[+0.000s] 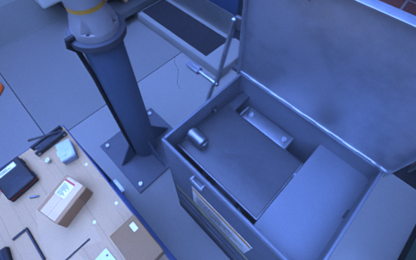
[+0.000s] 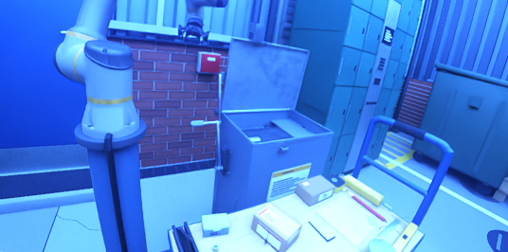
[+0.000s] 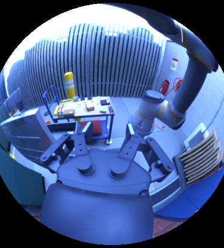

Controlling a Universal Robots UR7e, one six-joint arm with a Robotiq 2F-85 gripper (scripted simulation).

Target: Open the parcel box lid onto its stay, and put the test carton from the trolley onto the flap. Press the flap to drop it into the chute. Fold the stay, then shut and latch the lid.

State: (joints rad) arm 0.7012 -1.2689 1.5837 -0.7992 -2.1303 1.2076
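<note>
The grey parcel box (image 1: 267, 177) stands beside the arm's pedestal with its lid (image 1: 336, 71) raised upright, the thin stay rod (image 1: 222, 56) slanting up at its left end. Inside, the dark flap (image 1: 241, 158) lies level with a small cylindrical knob (image 1: 196, 137) at its near-left corner. The test carton (image 1: 64, 200), brown with a white label, lies on the trolley (image 2: 303, 221) among other items. My gripper (image 2: 193, 32) hangs high above the brick wall behind the box, open and empty, far from the carton.
A bank of tall lockers (image 2: 360, 60) rises right of the box. The pedestal (image 1: 120, 94) stands left of trolley and box. On the trolley lie a second brown box (image 1: 135, 238), a black case (image 1: 14, 177) and a small grey block (image 1: 66, 151). The trolley handle (image 2: 407, 155) rises at its far end.
</note>
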